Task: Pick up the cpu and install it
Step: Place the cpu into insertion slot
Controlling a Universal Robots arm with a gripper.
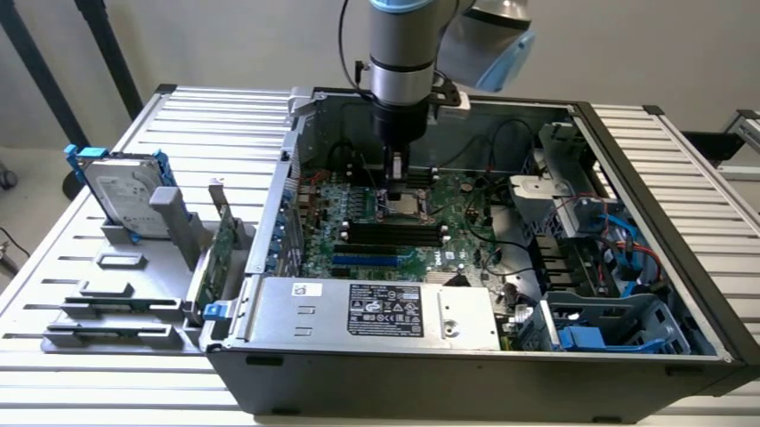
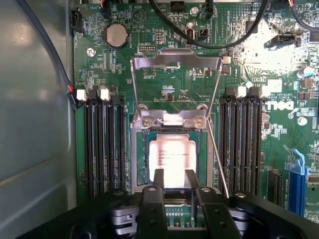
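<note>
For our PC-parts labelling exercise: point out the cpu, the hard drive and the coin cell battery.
cpu (image 2: 172, 159): wrist view, middle of its silver top.
hard drive (image 1: 119, 190): exterior view, middle of its labelled face.
coin cell battery (image 2: 115, 35): wrist view, centre of its round face.

You are viewing a computer case (image 1: 475, 374) sitting on the table (image 1: 119, 391). The circuit board (image 1: 356, 200) is lying inside it. The cpu (image 2: 172, 157) is sitting in the socket (image 2: 141, 149) between two banks of memory slots (image 2: 104, 144). The gripper (image 2: 175, 173) is hanging over the cpu. The power supply (image 1: 380, 311) is sitting in front of the board. At the exterior view's left, the hard drive (image 1: 119, 191) is standing in a rack (image 1: 131, 267) beside the case.
</note>
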